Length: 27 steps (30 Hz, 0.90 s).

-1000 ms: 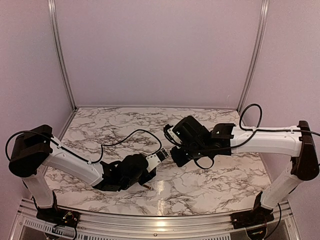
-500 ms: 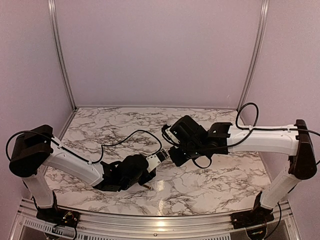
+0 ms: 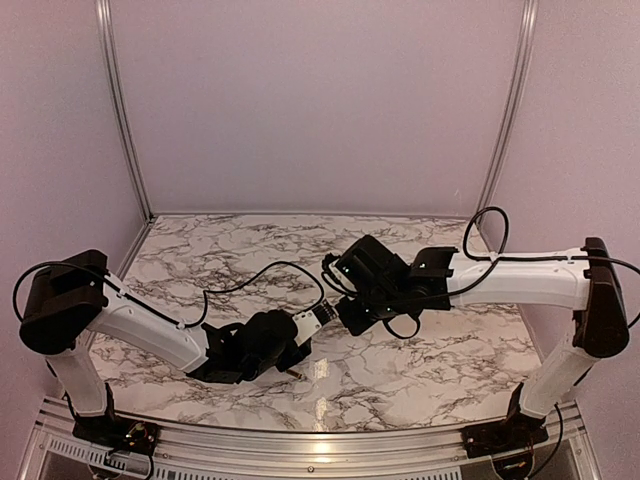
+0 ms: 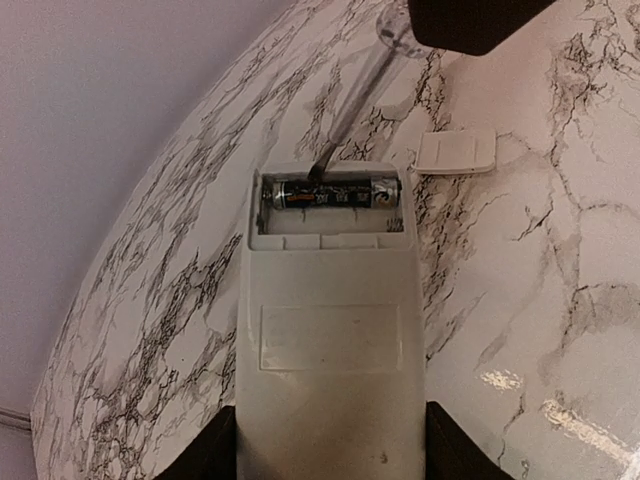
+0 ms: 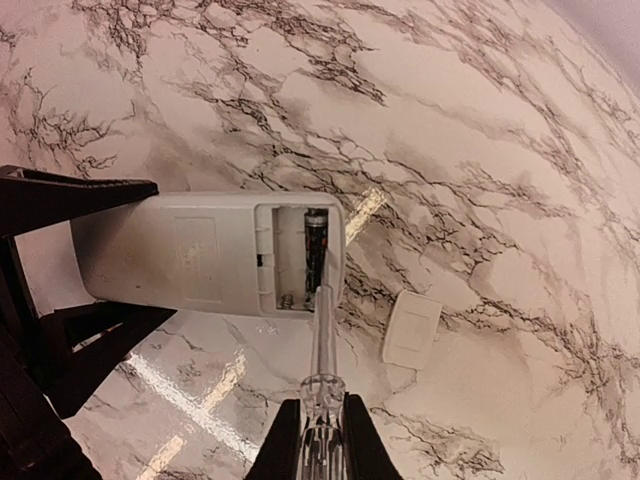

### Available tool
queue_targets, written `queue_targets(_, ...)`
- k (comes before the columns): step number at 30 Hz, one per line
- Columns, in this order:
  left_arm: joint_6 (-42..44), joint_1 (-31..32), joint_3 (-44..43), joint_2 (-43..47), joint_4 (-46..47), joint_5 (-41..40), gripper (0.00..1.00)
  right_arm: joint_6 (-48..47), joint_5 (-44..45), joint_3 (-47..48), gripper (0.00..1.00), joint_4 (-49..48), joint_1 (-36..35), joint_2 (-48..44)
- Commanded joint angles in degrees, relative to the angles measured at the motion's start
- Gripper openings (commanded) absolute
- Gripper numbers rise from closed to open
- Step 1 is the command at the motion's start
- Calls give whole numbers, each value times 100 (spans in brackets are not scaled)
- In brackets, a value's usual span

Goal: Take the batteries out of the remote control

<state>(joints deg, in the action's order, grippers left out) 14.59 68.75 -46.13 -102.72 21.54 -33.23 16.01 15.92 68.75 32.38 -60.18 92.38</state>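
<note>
My left gripper [image 4: 330, 455] is shut on the near end of the white remote control [image 4: 330, 330], one finger on each long side. The remote's back faces up and its compartment is uncovered. One dark battery [image 4: 330, 193] lies across the compartment; the slot beside it [image 5: 290, 255] shows only a spring. My right gripper [image 5: 322, 435] is shut on the clear handle of a long thin pale rod [image 5: 323, 330]. The rod's tip touches the battery [image 5: 315, 245] at the compartment's edge. In the top view both grippers [image 3: 345, 310] meet at the remote [image 3: 308, 322] mid-table.
The small white battery cover [image 5: 411, 328] lies flat on the marble table [image 5: 520, 150] just beside the remote's open end. A small brownish item [image 3: 291, 371] rests on the table near my left gripper, too small to identify. Walls enclose the table on three sides.
My right arm has shifted a little to the left, bringing the rod closer to the remote. The left arm and remote have stayed still.
</note>
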Motion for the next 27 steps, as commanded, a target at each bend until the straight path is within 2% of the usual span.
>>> queue_targets(1, 31, 43, -160, -31, 8, -26, 0, -2, 79, 209, 0, 165, -46, 78)
queue_targets(10, 41, 48, -176, -30, -18, 1, 0, -67, -135, 257, 0, 299, -46, 294)
queue_targets(27, 152, 174, -236, -68, -84, -82, 0, -388, -366, 1007, 0, 1025, -51, 784)
